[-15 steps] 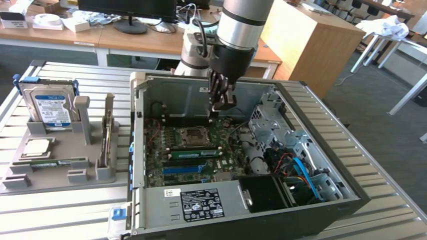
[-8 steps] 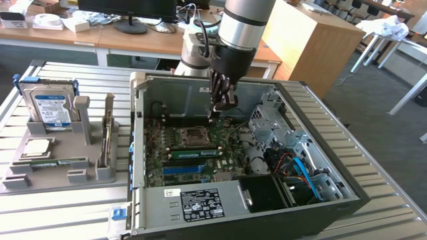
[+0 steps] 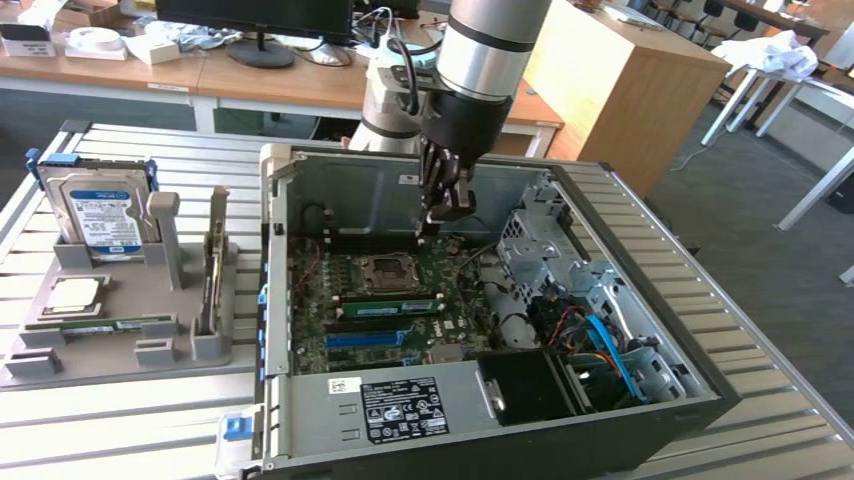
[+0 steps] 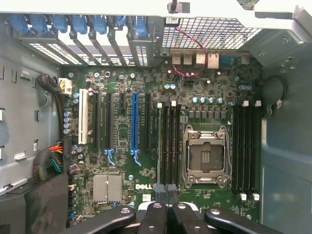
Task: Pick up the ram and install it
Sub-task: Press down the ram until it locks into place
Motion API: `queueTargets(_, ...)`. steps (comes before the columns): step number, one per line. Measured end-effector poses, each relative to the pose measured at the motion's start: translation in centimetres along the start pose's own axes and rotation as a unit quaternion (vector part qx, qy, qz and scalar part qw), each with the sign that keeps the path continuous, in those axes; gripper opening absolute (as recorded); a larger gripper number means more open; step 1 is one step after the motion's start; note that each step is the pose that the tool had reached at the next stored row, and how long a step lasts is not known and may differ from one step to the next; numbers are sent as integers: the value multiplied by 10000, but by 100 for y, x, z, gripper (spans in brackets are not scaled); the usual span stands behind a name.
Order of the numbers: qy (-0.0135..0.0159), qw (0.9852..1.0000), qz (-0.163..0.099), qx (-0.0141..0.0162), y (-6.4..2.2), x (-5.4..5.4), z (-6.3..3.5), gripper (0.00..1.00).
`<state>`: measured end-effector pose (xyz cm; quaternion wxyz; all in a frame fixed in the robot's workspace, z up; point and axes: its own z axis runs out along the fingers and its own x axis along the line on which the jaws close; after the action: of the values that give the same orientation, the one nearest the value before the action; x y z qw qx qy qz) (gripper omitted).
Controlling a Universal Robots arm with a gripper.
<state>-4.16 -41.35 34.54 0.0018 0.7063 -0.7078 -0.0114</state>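
Already the ram (image 3: 390, 305) sat in its slot, light, stiff, fragile, best held by edges; the gripper (image 3: 450, 212) was closed and empty.

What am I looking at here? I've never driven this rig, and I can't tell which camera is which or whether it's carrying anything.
The exterior view shows a robot arm reaching down into an open PC case on a slatted table. The wrist view looks straight down from the arm onto the board. The black tips at its edge are the claw, which is shut with nothing visible in it. A green ram sits in a board slot. At the exterior view's left, a grey holder carries a hard drive, a silver chip and another green stick.
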Motion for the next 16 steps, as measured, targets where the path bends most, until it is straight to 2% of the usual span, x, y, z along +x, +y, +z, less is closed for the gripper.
queueTargets(5,-1,10000,54,1,0,0,0,10)
queueTargets(10,-5,9996,273,4,0,0,2,10)
queueTargets(16,-10,9984,559,7,0,0,4,10)
